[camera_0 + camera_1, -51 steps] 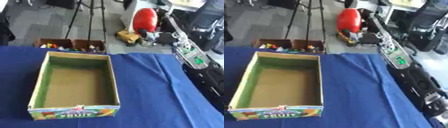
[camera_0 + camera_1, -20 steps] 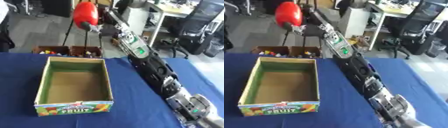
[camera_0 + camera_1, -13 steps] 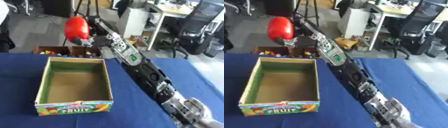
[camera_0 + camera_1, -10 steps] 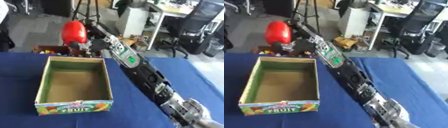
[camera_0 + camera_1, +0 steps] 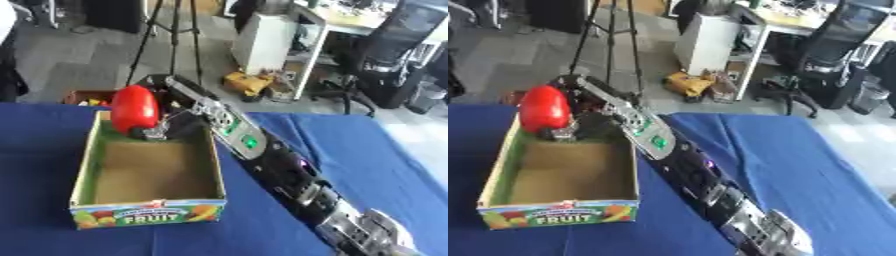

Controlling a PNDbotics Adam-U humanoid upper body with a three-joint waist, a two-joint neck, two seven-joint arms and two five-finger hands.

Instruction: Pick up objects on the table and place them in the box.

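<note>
Over the far end of the box [image 5: 85,170] was where the right hand [image 5: 162,131] had ended up, with its arm stretched diagonally across the blue table [image 5: 376,150] from the near right corner. The fingers were curled around a red object [image 5: 134,109], smooth and rounded, maybe a pepper or an apple, honestly couldn't tell which. It sat upright in the grip, right above the box's far wall and a bit toward the left side of it, with its lower end about level with the rim.

The box looked empty inside, just bare cardboard floor, so plenty of room. My take on doing this step well: bring the object a little toward the near side first so it's fully past the far wall, then lower it until it's close to the floor before letting go. Dropping it from rim height would probably make it roll or bounce, and letting go right over the wall risks it tipping out the back.

Left hand wasn't visible in either view.
</note>
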